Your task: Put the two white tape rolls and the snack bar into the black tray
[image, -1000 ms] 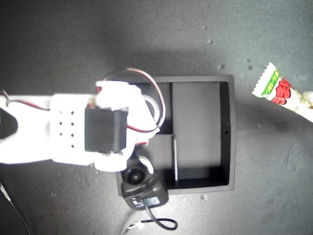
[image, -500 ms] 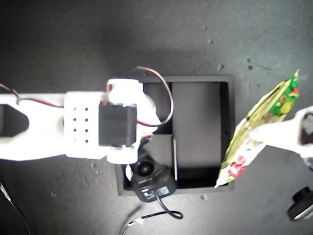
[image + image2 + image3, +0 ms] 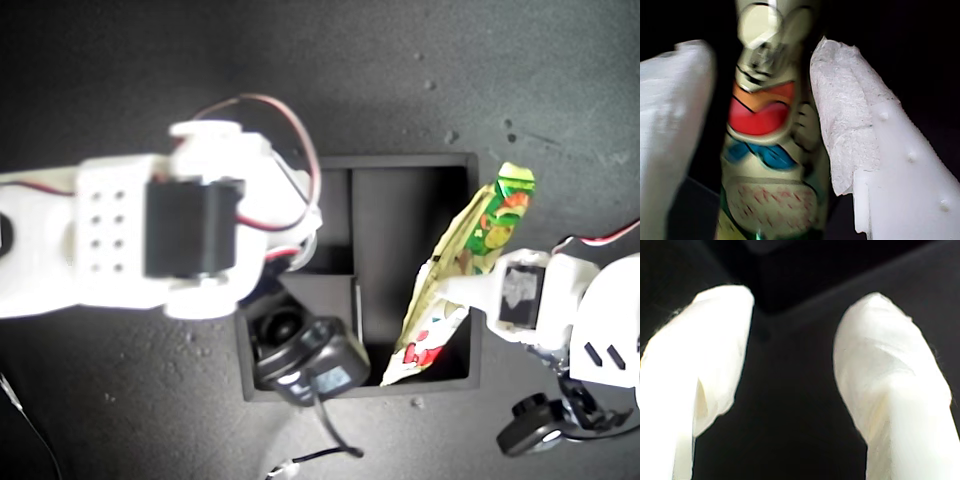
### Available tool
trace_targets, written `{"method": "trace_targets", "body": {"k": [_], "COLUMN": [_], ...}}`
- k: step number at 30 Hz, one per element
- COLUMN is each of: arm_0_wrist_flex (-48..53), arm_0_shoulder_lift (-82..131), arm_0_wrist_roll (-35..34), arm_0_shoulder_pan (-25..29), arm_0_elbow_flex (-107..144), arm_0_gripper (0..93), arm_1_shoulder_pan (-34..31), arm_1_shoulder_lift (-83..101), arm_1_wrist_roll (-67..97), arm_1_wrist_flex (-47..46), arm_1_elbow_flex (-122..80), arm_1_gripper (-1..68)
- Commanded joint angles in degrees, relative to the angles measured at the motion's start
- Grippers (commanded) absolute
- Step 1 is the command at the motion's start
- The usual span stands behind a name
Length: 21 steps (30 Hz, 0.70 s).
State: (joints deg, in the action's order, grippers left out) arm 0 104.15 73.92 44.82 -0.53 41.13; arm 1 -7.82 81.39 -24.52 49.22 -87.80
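Observation:
The snack bar (image 3: 470, 240), green and white with cartoon art, hangs tilted over the long compartment of the black tray (image 3: 400, 162), its lower end near the tray's front wall. My first gripper (image 3: 456, 290) is shut on the bar's middle; the first wrist view shows the snack bar (image 3: 770, 165) squeezed inside my first gripper (image 3: 771, 125). My second gripper (image 3: 790, 355) is open with nothing between its fingers (image 3: 715, 350). The second arm (image 3: 170, 240) covers the tray's small compartments at the exterior view's left. The two white tape rolls are hidden.
A black wrist camera (image 3: 305, 365) with its cable hangs over the tray's front corner at the exterior view's left. Another black camera (image 3: 530, 430) sits below the first arm at the exterior view's right. The dark tabletop (image 3: 450, 70) carries small white specks.
The first arm has come in from the exterior view's right and carried the snack bar leftward over the tray. The second arm has drawn back toward the exterior view's left.

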Motion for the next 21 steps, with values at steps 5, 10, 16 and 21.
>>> {"method": "trace_targets", "body": {"k": [5,10,16,21], "arm_0_wrist_flex": [-8.70,-30.41,-34.89,-33.84], "arm_0_shoulder_lift": [47.72,86.31,107.40,112.85], "arm_0_wrist_roll": [19.95,24.61,27.16,26.19], "arm_0_shoulder_pan": [1.49,5.71,7.82,7.38], "arm_0_elbow_flex": [40.52,87.80,114.26,121.82], "arm_0_gripper": [7.9,0.1,0.1,0.1], "arm_1_shoulder_pan": [0.97,2.55,2.64,2.02], "arm_1_shoulder_lift": [1.41,1.41,15.29,47.11], "arm_1_wrist_roll": [-5.27,-22.15,-39.99,-45.26], "arm_1_wrist_flex": [2.90,16.96,18.02,6.06], "arm_1_elbow_flex": [2.55,9.23,-1.05,-26.37], "arm_1_gripper": [41.6,10.0,0.4,-0.5]}}
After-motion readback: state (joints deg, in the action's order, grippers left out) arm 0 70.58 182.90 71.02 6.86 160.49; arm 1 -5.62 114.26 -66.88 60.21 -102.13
